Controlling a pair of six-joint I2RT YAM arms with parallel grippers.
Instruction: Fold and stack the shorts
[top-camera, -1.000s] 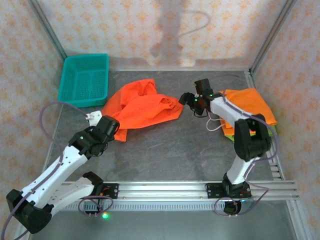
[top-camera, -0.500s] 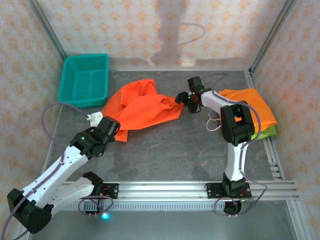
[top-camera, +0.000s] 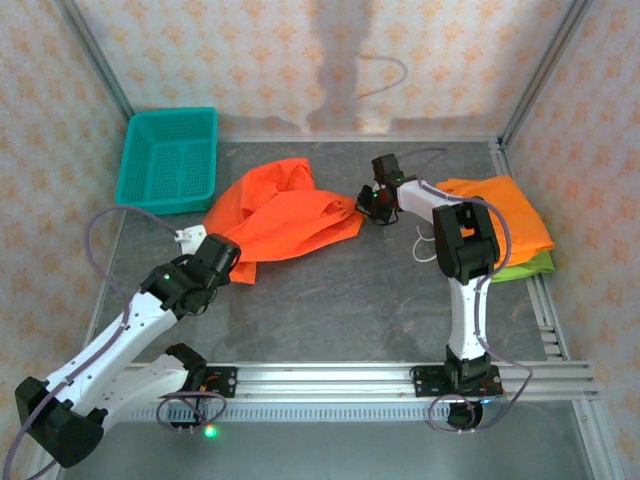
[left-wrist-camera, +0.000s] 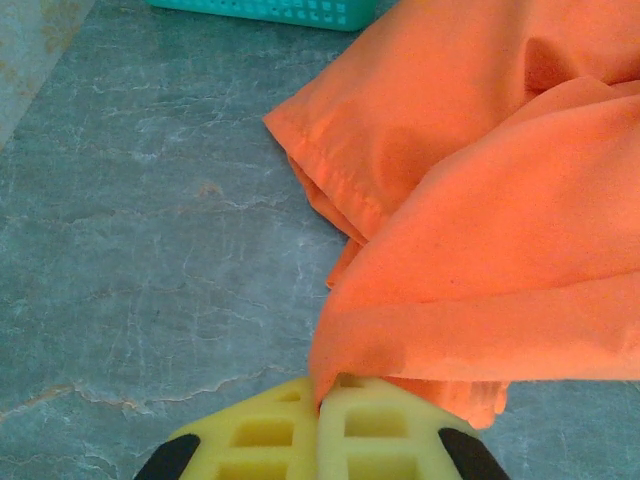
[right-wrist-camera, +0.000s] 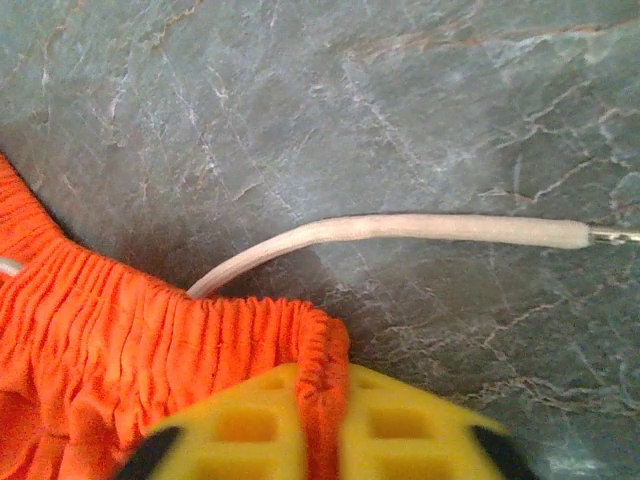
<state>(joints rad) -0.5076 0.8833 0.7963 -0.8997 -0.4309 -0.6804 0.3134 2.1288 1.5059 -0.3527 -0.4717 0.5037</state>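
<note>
A crumpled pair of orange shorts (top-camera: 280, 215) lies across the middle of the table. My left gripper (top-camera: 232, 262) is shut on its near-left hem (left-wrist-camera: 330, 385), the yellow fingers (left-wrist-camera: 260, 435) pinching the fabric. My right gripper (top-camera: 366, 205) is shut on the gathered orange waistband (right-wrist-camera: 325, 400) at the right end, and a white drawstring (right-wrist-camera: 420, 228) trails over the table beyond it. At the right, a folded orange pair (top-camera: 505, 215) lies on a lime green pair (top-camera: 530, 265).
A teal mesh basket (top-camera: 170, 158) stands at the back left; its rim (left-wrist-camera: 280, 12) runs along the top of the left wrist view. Metal frame rails border the table's sides and front. Bare grey tabletop (top-camera: 340, 300) lies in front of the shorts.
My right gripper lowered at the shorts' right end and shut on the waistband. The left arm stayed put, still gripping the hem.
</note>
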